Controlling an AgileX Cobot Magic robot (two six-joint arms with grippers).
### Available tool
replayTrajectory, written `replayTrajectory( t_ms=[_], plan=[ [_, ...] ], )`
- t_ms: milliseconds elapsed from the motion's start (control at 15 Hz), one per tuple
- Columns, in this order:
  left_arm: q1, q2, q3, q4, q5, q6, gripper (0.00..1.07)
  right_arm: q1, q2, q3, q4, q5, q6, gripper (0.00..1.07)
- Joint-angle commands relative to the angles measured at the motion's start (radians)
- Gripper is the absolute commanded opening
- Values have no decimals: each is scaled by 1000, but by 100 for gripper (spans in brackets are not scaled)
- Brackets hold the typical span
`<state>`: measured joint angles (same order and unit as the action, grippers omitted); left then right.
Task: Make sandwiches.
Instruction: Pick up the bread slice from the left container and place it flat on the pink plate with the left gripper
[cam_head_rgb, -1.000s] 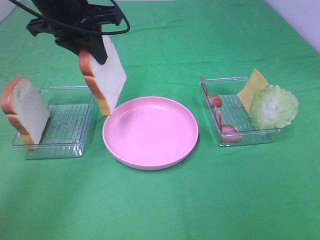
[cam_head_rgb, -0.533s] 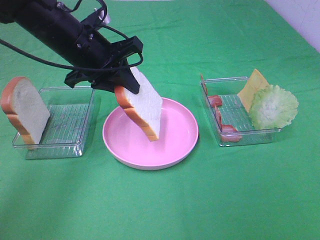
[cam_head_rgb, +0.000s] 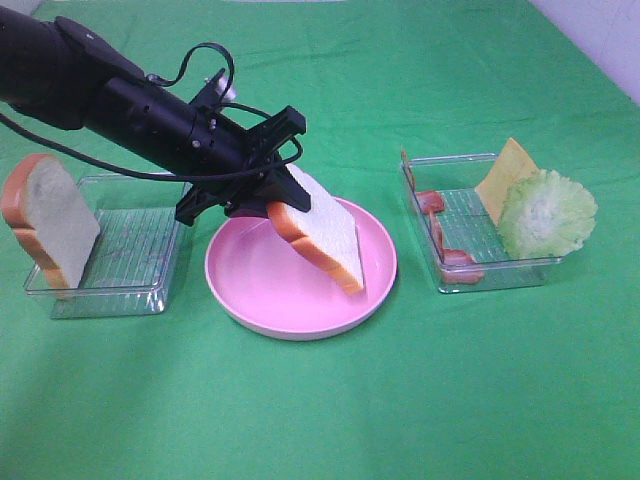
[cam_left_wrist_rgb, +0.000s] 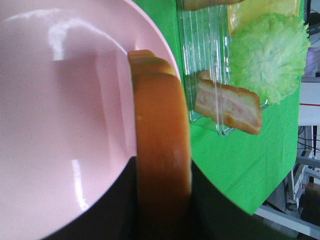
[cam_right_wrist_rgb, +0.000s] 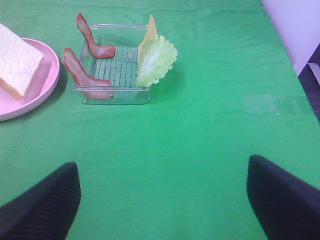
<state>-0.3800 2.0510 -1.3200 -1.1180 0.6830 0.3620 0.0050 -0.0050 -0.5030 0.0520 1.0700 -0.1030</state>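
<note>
Bread slice (cam_head_rgb: 325, 232), white with an orange-brown crust, hangs tilted over the round pink plate (cam_head_rgb: 262, 285) in the middle of the green-covered bench (cam_head_rgb: 400, 410). The left fingers (cam_left_wrist_rgb: 207, 220) are clamped on its upper, crusted end, one on each face, and the dark arm reaches in from the far left. The slice slopes down to the right. Its low corner lies over the plate's right inner slope, and it is not clear whether it touches the plate.

A second slice (cam_head_rgb: 50, 220) leans nearly upright at the left end of the clear left tray (cam_head_rgb: 140, 255), which sits just left of the plate.

The clear right tray (cam_head_rgb: 500, 272) stands to the right of the plate, apart from it. Two reddish bacon strips (cam_head_rgb: 455, 260) curl along its left side, one towards the near corner and one towards the far corner. A yellow cheese square (cam_head_rgb: 505, 170) stands on edge at the far right corner. A pale green lettuce leaf (cam_head_rgb: 547, 213) leans on the right wall just in front of the cheese and rises above the rim.

The right fingers (cam_right_wrist_rgb: 45, 205) stand wide apart with nothing between them, over bare bench on the near side of the right tray.
</note>
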Motion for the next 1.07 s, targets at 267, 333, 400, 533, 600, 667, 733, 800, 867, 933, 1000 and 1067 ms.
replayTrajectory(
  t_ms=[267,333,400,533,600,667,733,800,867,933,1000,1067],
  plan=[
    [-3,57,3,-63,-12,9,0,-6,-8,0,0,-11,3,85],
    [-3,57,3,-63,-16,9,0,-6,-8,0,0,-11,3,85],
    [-3,57,3,-63,-16,9,0,-6,-8,0,0,-11,3,85],
    [-3,57,3,-53,-15,8,1,-6,-8,0,0,-11,3,85],
    [-3,57,3,-51,-15,8,10,-6,-8,0,0,-11,3,85],
    [-3,57,3,-45,-15,8,24,-6,-8,0,0,-11,3,85],
    [-3,57,2,-37,-12,9,41,-6,-8,0,0,-11,3,85],
    [-3,53,2,-32,-10,21,62,-6,-8,0,0,-11,3,85],
    [-3,47,-4,7,-2,77,78,-6,-8,0,0,-11,3,85],
    [-3,40,-15,62,8,86,78,-6,-8,0,0,-11,3,85],
    [-3,31,-21,104,12,82,78,-6,-8,0,0,-11,3,85],
    [-3,20,-23,146,11,58,78,-6,-8,0,0,-11,3,85]
  ],
)
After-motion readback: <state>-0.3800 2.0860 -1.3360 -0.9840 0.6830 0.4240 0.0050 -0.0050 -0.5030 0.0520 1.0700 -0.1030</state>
